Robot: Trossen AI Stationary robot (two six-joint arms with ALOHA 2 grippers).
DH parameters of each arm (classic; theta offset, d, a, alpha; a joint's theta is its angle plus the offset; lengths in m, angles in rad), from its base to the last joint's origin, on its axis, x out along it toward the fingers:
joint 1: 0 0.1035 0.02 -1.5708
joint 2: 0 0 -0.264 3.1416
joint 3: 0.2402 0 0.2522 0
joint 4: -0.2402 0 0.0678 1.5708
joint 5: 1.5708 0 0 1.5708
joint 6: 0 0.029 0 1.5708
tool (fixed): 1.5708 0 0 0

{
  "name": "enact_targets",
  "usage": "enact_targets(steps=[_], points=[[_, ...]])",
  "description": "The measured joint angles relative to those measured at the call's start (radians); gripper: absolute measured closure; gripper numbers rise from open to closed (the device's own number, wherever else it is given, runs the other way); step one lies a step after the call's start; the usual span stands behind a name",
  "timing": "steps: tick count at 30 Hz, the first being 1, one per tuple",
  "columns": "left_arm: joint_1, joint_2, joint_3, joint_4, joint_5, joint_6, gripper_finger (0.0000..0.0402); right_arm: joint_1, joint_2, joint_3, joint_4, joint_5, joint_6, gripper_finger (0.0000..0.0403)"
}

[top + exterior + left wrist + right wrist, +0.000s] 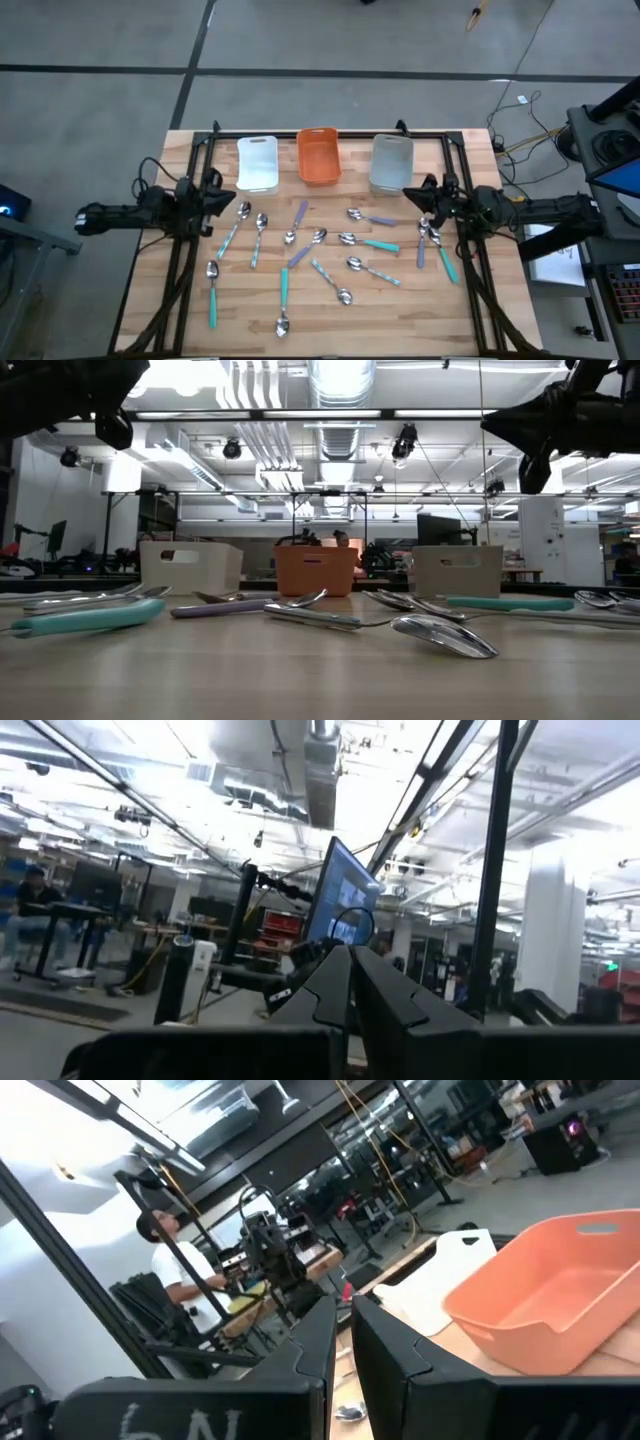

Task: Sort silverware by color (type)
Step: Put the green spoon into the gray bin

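Wooden counter (400, 300) on my screen, spoons (345, 265) scattered over its middle, none sorted into anything. Farther back sit the white bin (257, 163), orange bin (318, 155) and grey bin (391, 162). Left gripper (220, 195) and right gripper (420, 197) hover at the sides, fingers nearly pinched together, holding nothing. Low view cuts both off; right wrist view shows a person beyond the counter.

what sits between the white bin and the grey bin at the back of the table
The orange rectangular bin, seen in the high view, standing apart from the white rectangular bin and grey rectangular bin.
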State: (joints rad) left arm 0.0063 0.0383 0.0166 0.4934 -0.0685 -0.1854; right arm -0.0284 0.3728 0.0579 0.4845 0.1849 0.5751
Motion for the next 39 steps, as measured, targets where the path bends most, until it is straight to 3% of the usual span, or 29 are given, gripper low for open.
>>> enact_targets(steps=[6, 10, 20, 27, 39], points=[[0.0, 0.009, 0.0, -0.003, 0.0, -0.08, 0.0402, 0.0, 0.097, 0.111, -0.057, -0.009, 0.003, 0.0374], [0.0, 0.024, 0.0, -0.005, 0.003, -0.14, 0.0402, 0.0, 0.164, 0.224, -0.212, -0.009, 0.001, 0.0374], [-0.001, 0.062, 0.0, -0.004, 0.025, -0.123, 0.0402, 0.0, 0.365, 0.488, -0.58, -0.005, 0.082, 0.0374], [0.0, 0.08, 0.0, -0.004, 0.026, -0.114, 0.0402, 0.038, 0.536, 0.637, -0.619, -0.102, 0.134, 0.0374], [-0.02, 0.109, 0.0, 0.104, 0.081, -0.141, 0.0402, 0.191, 0.854, 0.89, -0.781, -0.107, 0.125, 0.0374]])
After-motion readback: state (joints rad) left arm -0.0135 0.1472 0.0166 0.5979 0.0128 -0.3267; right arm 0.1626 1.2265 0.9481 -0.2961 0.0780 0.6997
